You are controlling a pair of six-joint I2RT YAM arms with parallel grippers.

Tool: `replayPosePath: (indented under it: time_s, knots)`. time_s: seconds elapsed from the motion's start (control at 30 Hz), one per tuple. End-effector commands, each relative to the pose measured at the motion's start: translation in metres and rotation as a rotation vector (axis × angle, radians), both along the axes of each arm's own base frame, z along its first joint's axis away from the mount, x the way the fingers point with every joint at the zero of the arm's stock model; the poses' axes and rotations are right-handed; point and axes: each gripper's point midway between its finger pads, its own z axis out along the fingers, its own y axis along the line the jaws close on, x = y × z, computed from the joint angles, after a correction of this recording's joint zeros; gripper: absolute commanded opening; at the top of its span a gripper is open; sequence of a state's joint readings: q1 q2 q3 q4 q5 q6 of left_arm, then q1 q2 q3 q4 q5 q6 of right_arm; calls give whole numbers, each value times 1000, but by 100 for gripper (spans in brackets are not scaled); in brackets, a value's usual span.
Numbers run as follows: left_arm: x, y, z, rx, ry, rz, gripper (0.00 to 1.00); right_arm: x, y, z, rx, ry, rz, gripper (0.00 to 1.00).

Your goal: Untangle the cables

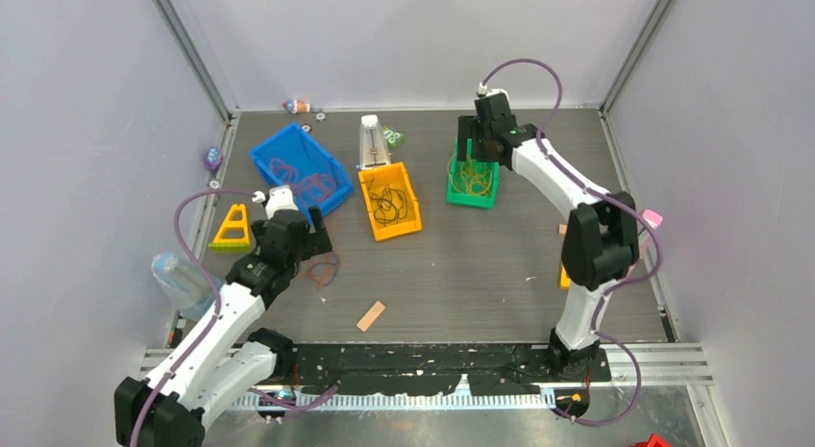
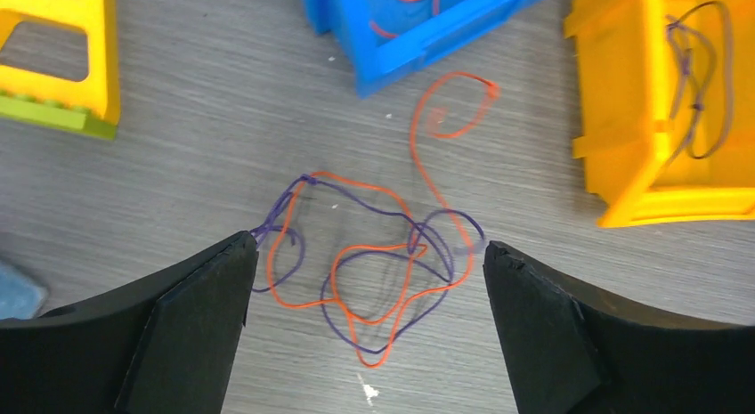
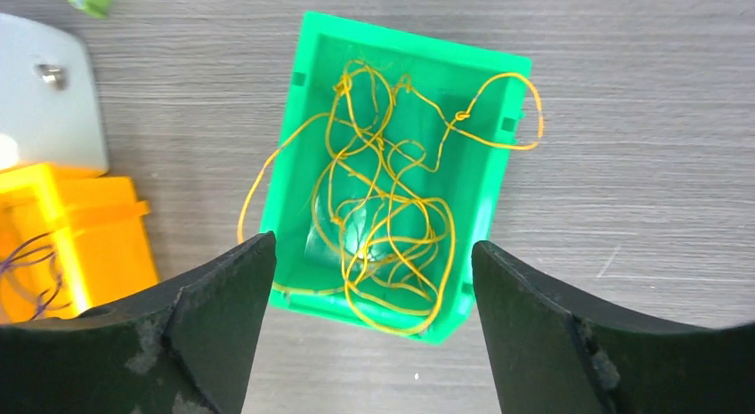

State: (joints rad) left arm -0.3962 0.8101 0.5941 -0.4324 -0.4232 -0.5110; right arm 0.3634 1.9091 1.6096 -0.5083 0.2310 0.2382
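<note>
Notably, yellow cables (image 3: 381, 145) fill green bin (image 3: 497, 196); some overhang.

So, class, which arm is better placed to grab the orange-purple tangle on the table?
Left: the left tool, open, hangs over the tangle; the right tool is over the green bin.

Tbl (image 1: 461, 274) w/ bins (image 1: 396, 230), loose cables (image 2: 369, 249)
</note>
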Motion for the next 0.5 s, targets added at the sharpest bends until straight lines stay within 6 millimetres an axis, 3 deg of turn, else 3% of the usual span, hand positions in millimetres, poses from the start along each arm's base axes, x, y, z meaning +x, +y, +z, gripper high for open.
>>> replayPosePath:
  time_s: [0.0, 0.13, 0.17, 0.2, 0.23, 0.27, 0.3, 0.47]
  knots:
    - [-3, 13, -5, 11, 96, 66, 100, -18, 7, 50, 83, -107, 52, 88]
    - [-3, 8, -31, -50, 222, 79, 99, -46, 21, 58, 161, -125, 129, 95]
    - [-3, 9, -39, -69, 243, 91, 99, -52, 26, 71, 185, -158, 146, 96]
    - [-2, 8, -47, -92, 265, 100, 99, -59, 29, 65, 196, -146, 161, 96]
    - [-1, 5, -52, -120, 274, 93, 99, -65, 33, 77, 214, -175, 177, 96]
    - [0, 3, -58, -147, 284, 86, 99, -71, 35, 72, 220, -165, 188, 97]
    - [1, -1, -62, -173, 295, 74, 99, -76, 38, 82, 234, -191, 202, 97]
    - [3, -16, -81, -238, 361, 43, 99, -98, 52, 90, 301, -215, 266, 98]
